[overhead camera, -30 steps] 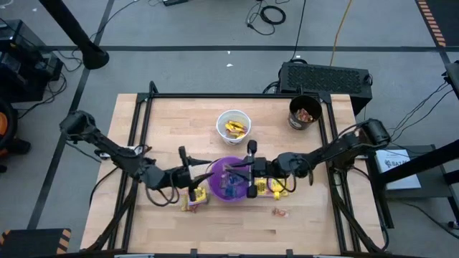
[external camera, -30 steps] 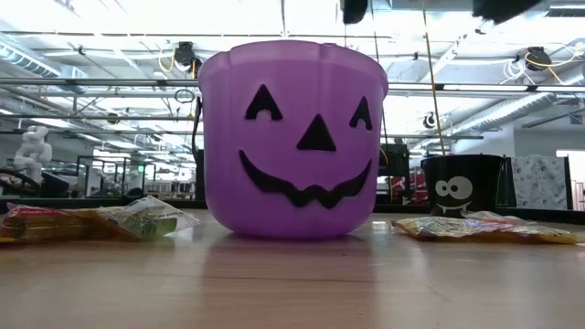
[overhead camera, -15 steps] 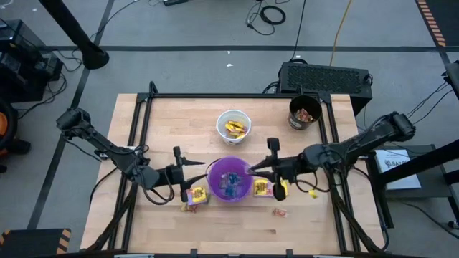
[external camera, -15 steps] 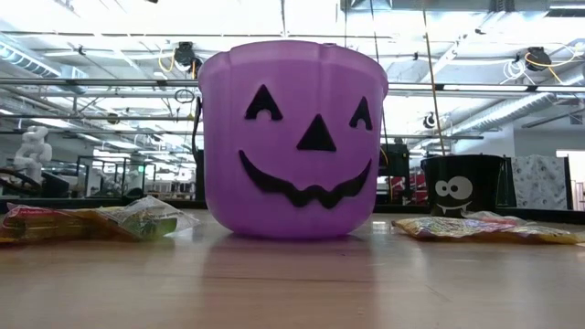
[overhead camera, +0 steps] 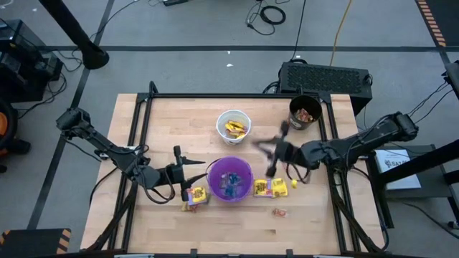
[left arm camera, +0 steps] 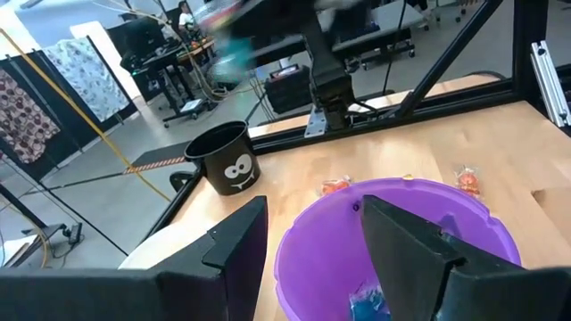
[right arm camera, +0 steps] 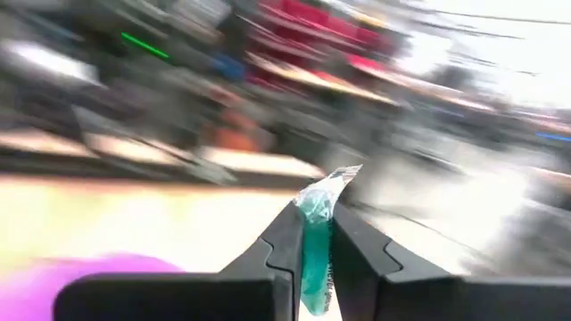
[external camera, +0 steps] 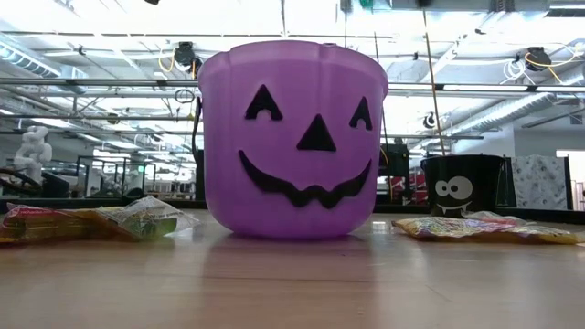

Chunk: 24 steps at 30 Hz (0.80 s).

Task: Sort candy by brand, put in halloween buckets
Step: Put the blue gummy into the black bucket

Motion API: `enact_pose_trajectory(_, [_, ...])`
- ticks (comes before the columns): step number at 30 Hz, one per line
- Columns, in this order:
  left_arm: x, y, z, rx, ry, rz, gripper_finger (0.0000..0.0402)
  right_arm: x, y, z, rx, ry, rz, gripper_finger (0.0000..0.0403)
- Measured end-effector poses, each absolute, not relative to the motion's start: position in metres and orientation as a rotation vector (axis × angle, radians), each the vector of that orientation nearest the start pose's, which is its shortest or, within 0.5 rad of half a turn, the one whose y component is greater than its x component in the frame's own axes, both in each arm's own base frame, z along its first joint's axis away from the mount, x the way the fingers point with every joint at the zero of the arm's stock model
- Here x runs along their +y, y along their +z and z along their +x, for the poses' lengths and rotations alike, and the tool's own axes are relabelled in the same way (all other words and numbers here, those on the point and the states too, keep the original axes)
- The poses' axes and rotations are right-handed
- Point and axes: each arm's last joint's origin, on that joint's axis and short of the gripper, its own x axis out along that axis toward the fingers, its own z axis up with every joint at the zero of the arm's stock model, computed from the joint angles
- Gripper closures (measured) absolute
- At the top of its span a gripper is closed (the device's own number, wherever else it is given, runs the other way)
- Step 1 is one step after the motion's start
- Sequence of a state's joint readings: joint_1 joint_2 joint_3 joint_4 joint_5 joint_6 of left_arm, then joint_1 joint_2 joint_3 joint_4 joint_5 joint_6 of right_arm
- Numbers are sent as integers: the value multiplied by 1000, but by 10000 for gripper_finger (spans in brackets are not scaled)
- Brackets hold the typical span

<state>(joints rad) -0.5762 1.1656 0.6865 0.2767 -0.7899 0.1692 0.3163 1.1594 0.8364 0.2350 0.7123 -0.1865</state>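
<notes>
My R gripper is pinched on a blue-green candy, up over the table btwn purple bucket and black bucket. L gripper hangs half open, empty, just beside purple bucket. Yellow packets lie either side of it.

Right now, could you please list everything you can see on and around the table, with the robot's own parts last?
purple bucket: one, purple, near-centre of the table, blue-wrapped candy inside.
white bucket: one, white, behind the purple one, yellow candy inside.
black bucket: one, black, far right corner, orange candy inside.
loose candy: several, mostly yellow, either side of the purple bucket.
black box: one, beyond the table.
left gripper: open, beside the purple bucket.
right gripper: shut on a blue-green candy, above the table's middle.
</notes>
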Motion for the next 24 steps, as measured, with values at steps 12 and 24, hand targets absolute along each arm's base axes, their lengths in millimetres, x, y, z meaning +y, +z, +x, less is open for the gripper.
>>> enact_pose_trajectory(12, [-116, 268, 219, 180, 204, 301, 213, -13, 331, 201, 269, -711, -232, 363])
enact_pose_trajectory(24, [-116, 268, 219, 182, 204, 304, 213, -9, 350, 174, 147, -131, -319, 362])
